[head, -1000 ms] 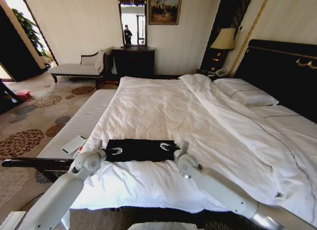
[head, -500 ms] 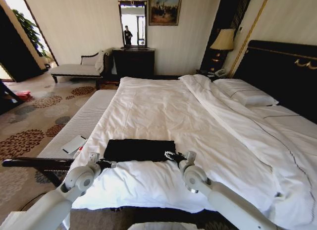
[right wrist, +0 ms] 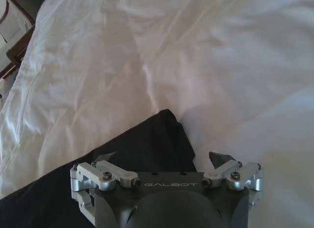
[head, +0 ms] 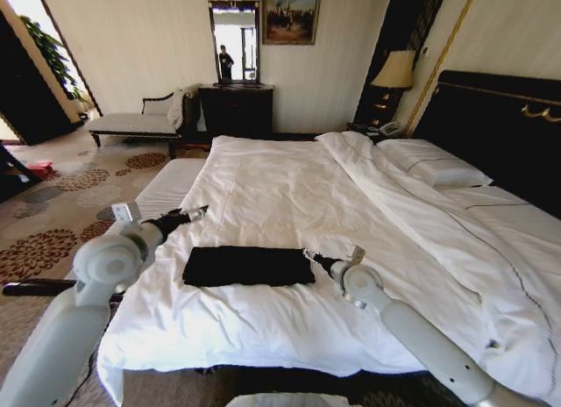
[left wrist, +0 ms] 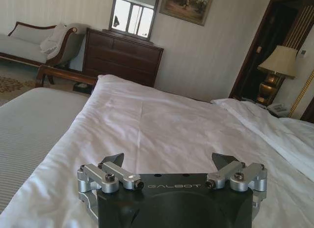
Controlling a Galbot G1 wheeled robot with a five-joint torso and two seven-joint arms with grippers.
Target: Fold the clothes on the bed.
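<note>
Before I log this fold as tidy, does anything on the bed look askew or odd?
Nothing stands out. The black T-shirt lies as a flat, fairly even rectangle on the white duvet, near the bed's foot; both tools, left and right, are open and off it.

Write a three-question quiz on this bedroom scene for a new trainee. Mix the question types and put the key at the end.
1. True or false: the left hand is gripping the black T-shirt.
2. Multiple choice: the T-shirt lies as A) a crumpled heap, B) a flat folded rectangle, C) a piece hanging over the edge of the bed.
3. Fill in: the right hand sits at the T-shirt's ____ end, fingers open.

Key
1. False: it is raised off the duvet at the shirt's left, open and empty.
2. B
3. right
</note>
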